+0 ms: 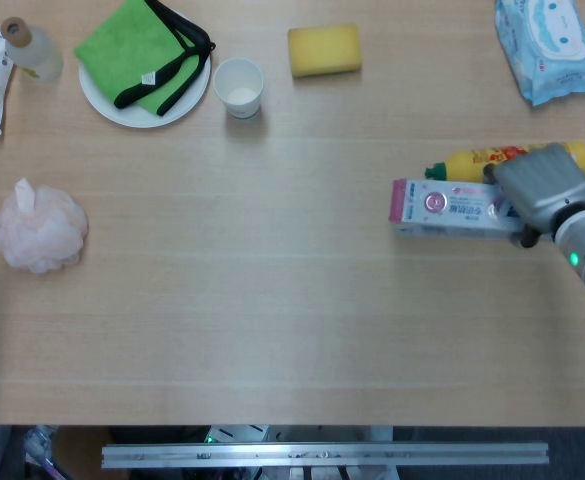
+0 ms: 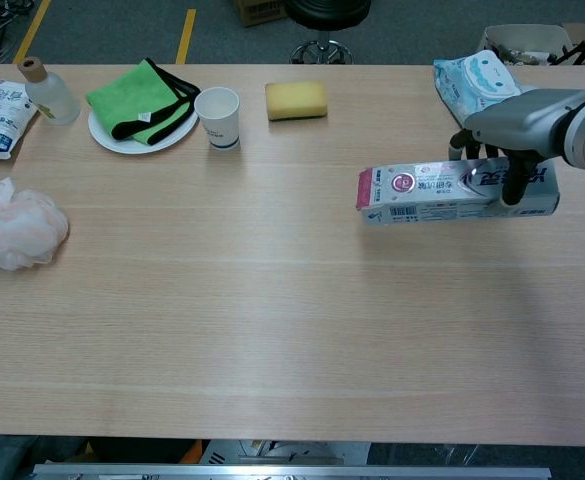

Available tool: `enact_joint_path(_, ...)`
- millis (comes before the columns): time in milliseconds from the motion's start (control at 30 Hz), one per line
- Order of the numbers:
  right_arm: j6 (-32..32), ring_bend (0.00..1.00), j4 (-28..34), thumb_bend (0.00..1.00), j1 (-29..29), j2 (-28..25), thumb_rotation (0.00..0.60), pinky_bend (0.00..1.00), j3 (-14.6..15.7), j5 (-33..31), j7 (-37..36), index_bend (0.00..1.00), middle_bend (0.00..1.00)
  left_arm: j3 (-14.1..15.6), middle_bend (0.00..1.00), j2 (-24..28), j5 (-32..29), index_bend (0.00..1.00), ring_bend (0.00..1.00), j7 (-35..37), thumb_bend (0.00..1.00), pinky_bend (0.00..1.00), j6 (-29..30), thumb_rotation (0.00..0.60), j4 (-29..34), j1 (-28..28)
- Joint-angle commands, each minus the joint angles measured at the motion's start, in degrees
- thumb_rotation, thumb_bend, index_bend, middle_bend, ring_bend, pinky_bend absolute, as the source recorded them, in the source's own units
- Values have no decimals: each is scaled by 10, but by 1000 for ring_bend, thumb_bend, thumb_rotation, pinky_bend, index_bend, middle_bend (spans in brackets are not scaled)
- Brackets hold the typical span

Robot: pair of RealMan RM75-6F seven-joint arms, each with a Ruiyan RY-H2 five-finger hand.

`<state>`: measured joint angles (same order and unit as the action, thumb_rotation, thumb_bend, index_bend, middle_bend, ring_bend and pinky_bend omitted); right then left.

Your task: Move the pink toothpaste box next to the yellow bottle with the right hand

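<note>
- The wooden table [image 1: 272, 320] carried everything; the places below are given relative to the yellow bottle [image 1: 482, 158], which lay on its side near the table's right edge.
- The right hand [image 1: 540, 190] reached in from the right and gripped the pink toothpaste box [image 1: 442, 208] at its right end — from above, with a finger down over its near face in the chest view. The hand covered much of the bottle's middle in the head view.
- The box was held lengthwise, parallel to the bottle and just beside it on the near side; it hung above the table.
- The wet-wipes pack [image 1: 544, 42] lay beyond the bottle, toward the far right corner.
- The white plate [image 1: 102, 95] with a green cloth [image 1: 137, 45] on it sat far to the bottle's left, at the back.
- The pink mesh sponge [image 1: 38, 226] lay far left of the bottle, nearer the front.
- The yellow sponge [image 1: 324, 49] sat behind and left of the bottle — the paper cup [image 1: 239, 86] further left still.
- The left hand did not show in either view.
</note>
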<state>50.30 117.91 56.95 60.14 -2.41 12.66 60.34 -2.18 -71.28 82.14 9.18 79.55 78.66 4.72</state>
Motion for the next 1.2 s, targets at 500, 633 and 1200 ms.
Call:
enact_joint_path(500, 106, 386, 31, 312, 201, 0, 600, 484, 83, -167, 152, 377, 490, 1, 168, -2, -1, 282, 206, 4, 302, 383, -3, 600, -4, 1)
enact_joint_path(633, 120, 388, 45, 312, 207, -10, 600, 485, 79, -164, 142, 378, 491, 2, 168, -3, -2, 282, 206, 7, 302, 383, -3, 600, -6, 1)
enact_joint_path(1200, 118, 381, 71, 286, 109, -20, 600, 485, 107, 0, 8, 379, 472, 2, 168, -6, -4, 282, 206, 7, 302, 383, -6, 600, -8, 1)
